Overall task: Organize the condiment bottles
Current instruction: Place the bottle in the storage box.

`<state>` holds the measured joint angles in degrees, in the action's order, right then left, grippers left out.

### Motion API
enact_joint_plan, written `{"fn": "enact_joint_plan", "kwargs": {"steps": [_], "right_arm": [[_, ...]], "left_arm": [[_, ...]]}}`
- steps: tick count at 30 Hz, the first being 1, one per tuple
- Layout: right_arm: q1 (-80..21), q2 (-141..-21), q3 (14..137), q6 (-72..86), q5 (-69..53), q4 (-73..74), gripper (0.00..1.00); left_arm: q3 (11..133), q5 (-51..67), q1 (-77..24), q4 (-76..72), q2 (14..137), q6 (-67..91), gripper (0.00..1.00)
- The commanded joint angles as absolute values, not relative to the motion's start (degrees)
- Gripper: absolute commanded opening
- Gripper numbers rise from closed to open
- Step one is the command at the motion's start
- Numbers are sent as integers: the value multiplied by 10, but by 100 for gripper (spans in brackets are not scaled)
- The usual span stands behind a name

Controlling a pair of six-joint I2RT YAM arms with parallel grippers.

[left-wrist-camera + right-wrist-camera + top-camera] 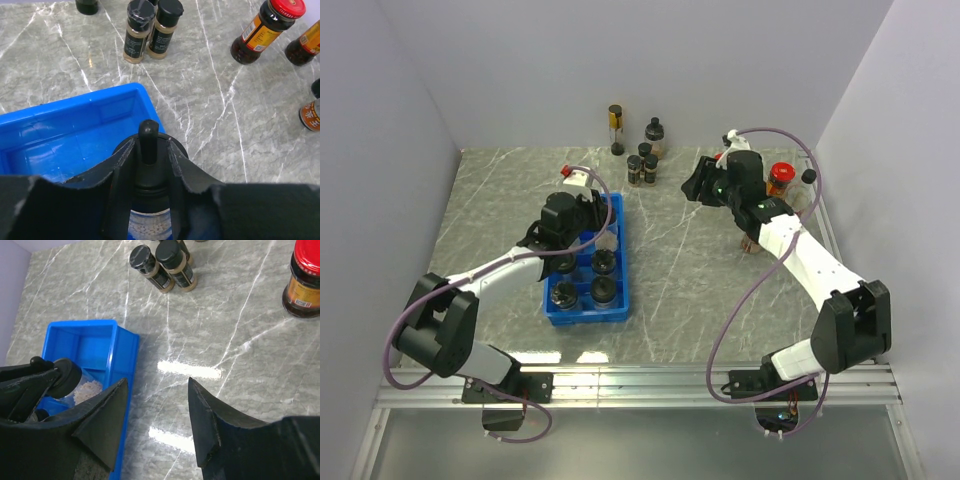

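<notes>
your left gripper (149, 146) is open around the knob of a jar's black cap, not gripping it yet. white grains show in the glass below. it's upright at the far right corner of the blue tray (60, 125).

top view: four tray jars (603, 290), dark caps, fill the nearer compartments, two rows of two.

your right gripper (157, 385) has its fingers spread wide w/ nothing between them. it's over bare marble table (240, 340), well to the right of the tray.

rest of the bottles are out on the table:
- three small jars, black caps, tan contents, clustered together, beyond the tray.
- tall bottle (616, 128) and round-cap bottle (653, 130), by the back wall.
- red-cap bottle (304, 280), dark sauce, orange label, far right near your right arm.
- a few more sauce bottles (305, 47) in that right-hand group, partly cut off.
</notes>
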<state>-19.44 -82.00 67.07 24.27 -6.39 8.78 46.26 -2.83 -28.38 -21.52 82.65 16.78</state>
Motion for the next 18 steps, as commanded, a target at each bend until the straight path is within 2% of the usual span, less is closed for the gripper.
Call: {"fn": "enact_joint_plan", "kwargs": {"steps": [1, 7, 8, 10, 14, 18], "right_arm": [[-192, -825, 701, 234, -50, 86, 59], [-191, -830, 705, 236, -53, 84, 59], [-191, -831, 705, 236, -52, 85, 59], [-191, -831, 705, 235, -53, 84, 59], [-191, -835, 708, 236, -54, 84, 59], [-191, -840, 710, 236, -57, 83, 58]], "left_arm": [[441, -4, -290, -152, 829, 179, 36], [433, -12, -291, -158, 832, 185, 36], [432, -16, -291, -165, 827, 185, 31], [428, -25, -292, -177, 818, 185, 27], [446, -26, -292, -178, 811, 171, 1], [454, -29, -291, -174, 801, 168, 0]]}}
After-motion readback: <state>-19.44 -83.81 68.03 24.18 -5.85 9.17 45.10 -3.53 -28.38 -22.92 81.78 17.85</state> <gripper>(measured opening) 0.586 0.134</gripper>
